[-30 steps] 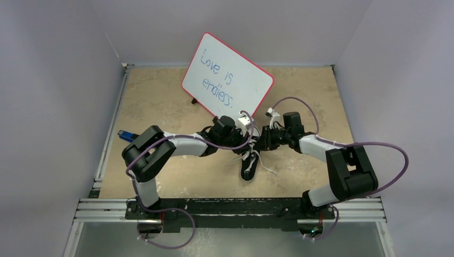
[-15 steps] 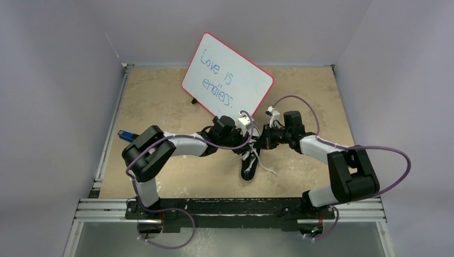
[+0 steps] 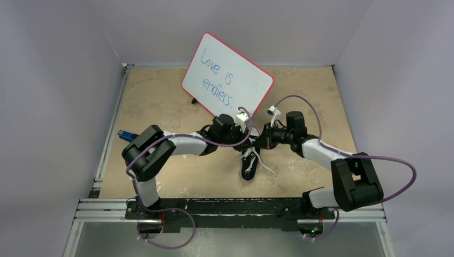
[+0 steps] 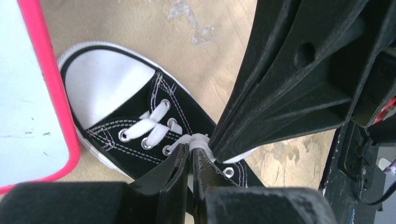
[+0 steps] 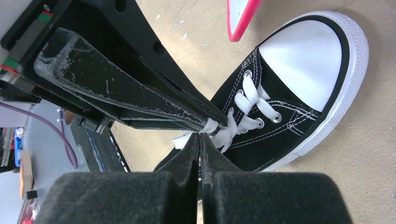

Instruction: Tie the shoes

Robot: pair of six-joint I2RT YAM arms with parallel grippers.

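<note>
The black sneaker [image 3: 249, 165] lies mid-table, its white toe cap toward the whiteboard. It shows in the left wrist view [image 4: 135, 116] and the right wrist view [image 5: 289, 88]. My left gripper [image 3: 247, 140] and right gripper [image 3: 259, 142] meet tip to tip over its lacing. In the left wrist view my left gripper [image 4: 191, 150] is shut on a bunch of white lace [image 4: 201, 140], with the right gripper's fingers [image 4: 289, 88] pressed against it. In the right wrist view my right gripper [image 5: 200, 138] is shut at the white lace [image 5: 223, 134] beside the left gripper's fingers [image 5: 121, 93].
A red-rimmed whiteboard [image 3: 227, 75] stands tilted just behind the shoe, its edge close in the left wrist view [image 4: 51, 93]. A small blue-and-black tool [image 3: 125, 134] lies at the table's left edge. Loose lace ends trail left and right of the shoe [image 3: 267, 168].
The right arm's elbow has swung out to the right and down. Both grippers stay together at the laces; the left wrist has shifted slightly back.
</note>
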